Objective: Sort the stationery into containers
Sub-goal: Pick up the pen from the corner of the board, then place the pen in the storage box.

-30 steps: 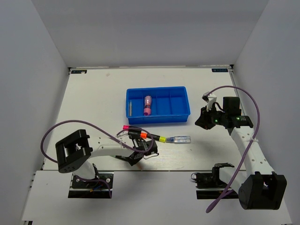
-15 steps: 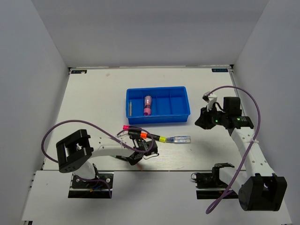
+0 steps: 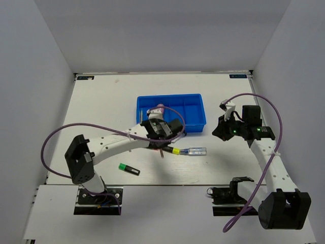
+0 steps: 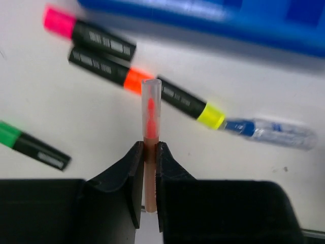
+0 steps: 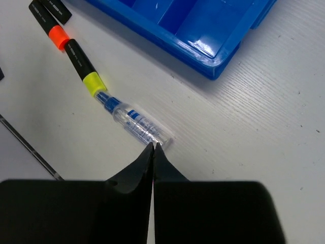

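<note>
My left gripper [image 4: 149, 152] pinches a red-tipped pen [image 4: 151, 104] tight, mid-carry I judge. Next it needs lowering into the tray [image 4: 284, 35] at twelve o'clock, then release.

No wording can be read. White print on the black barrels of the pink-capped highlighter [image 4: 101, 43], orange-capped highlighter [image 4: 96, 63] and green-capped highlighter [image 4: 43, 152], blue print on the clear pen [image 5: 139, 126], and a corner label [image 3: 237, 75] on the desk [image 3: 101, 101] are all illegible.
</note>
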Robot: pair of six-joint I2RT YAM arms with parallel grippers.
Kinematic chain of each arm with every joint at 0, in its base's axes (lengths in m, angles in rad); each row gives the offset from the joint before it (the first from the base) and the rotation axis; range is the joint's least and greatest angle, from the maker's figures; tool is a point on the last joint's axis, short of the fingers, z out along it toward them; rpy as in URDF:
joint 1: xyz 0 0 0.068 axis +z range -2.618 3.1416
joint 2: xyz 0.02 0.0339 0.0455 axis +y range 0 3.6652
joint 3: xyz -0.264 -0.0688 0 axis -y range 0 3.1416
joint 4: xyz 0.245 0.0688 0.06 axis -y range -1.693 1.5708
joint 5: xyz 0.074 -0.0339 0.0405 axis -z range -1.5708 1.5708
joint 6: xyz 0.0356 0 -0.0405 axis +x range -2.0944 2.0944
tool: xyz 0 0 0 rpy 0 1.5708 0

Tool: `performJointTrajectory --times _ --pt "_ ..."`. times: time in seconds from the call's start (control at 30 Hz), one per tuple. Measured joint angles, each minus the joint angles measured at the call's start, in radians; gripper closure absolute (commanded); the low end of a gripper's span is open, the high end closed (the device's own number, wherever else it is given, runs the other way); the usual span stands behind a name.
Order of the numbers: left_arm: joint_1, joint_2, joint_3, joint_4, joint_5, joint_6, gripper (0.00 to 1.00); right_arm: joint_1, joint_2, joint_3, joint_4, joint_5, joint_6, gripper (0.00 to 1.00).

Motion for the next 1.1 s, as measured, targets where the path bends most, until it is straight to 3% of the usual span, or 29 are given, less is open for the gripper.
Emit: performJointTrajectory --times 0.07,0.1,0.13,0.17,0.2,0.23,0.3,0.4,0.43,0.5,0.53,0.63,0.73,0.83,0.97,1.1 --pt "0.051 -0.023 0.061 -0.002 -0.012 0.132 1.00 0.000 -0.002 0.000 -0.001 0.000 0.000 1.00" --pt "0.083 -0.028 0.085 0.000 -0.011 0.183 1.00 0.000 -0.003 0.000 -0.001 0.000 0.000 0.54" --pt "0.128 -0.031 0.109 0.008 -0.001 0.251 1.00 0.000 -0.004 0.000 -0.002 -0.002 0.002 0.37" --pt "0.176 -0.031 0.126 0.026 0.023 0.315 1.00 0.000 -0.004 0.000 -0.003 -0.002 0.001 0.31" --pt "0.222 -0.029 0.135 0.042 0.043 0.367 1.00 0.000 -0.004 0.000 -0.003 -0.002 0.000 0.39" --pt "0.276 -0.024 0.144 0.060 0.073 0.431 1.00 0.000 -0.004 0.000 -0.003 -0.004 -0.007 0.55" --pt "0.375 0.000 0.166 0.099 0.140 0.530 1.00 0.000 -0.003 0.000 -0.003 -0.012 -0.022 0.98" --pt "0.499 0.084 0.240 0.134 0.233 0.652 1.00 0.000 -0.003 0.000 -0.013 -0.031 -0.022 1.00" --pt "0.532 0.125 0.278 0.138 0.261 0.686 1.00 0.000 -0.002 0.000 -0.016 -0.038 -0.024 0.98" --pt "0.574 0.206 0.350 0.146 0.308 0.737 1.00 0.000 -0.002 0.001 -0.027 -0.050 -0.027 0.74" --pt "0.591 0.240 0.377 0.157 0.330 0.756 1.00 0.000 -0.001 0.001 -0.030 -0.055 -0.027 0.52" --pt "0.620 0.315 0.432 0.156 0.377 0.797 1.00 0.000 0.004 0.002 -0.035 -0.071 -0.040 0.23" --pt "0.631 0.365 0.462 0.157 0.407 0.821 0.80 0.001 0.008 0.002 -0.040 -0.090 -0.056 0.19" --pt "0.633 0.395 0.466 0.156 0.424 0.838 0.46 0.002 0.024 0.002 -0.052 -0.137 -0.085 0.19" --pt "0.634 0.407 0.466 0.158 0.437 0.848 0.31 0.026 0.056 0.001 -0.097 -0.219 -0.235 0.22" --pt "0.634 0.407 0.476 0.156 0.447 0.850 0.28 0.069 0.046 -0.025 -0.144 -0.280 -0.536 0.20"
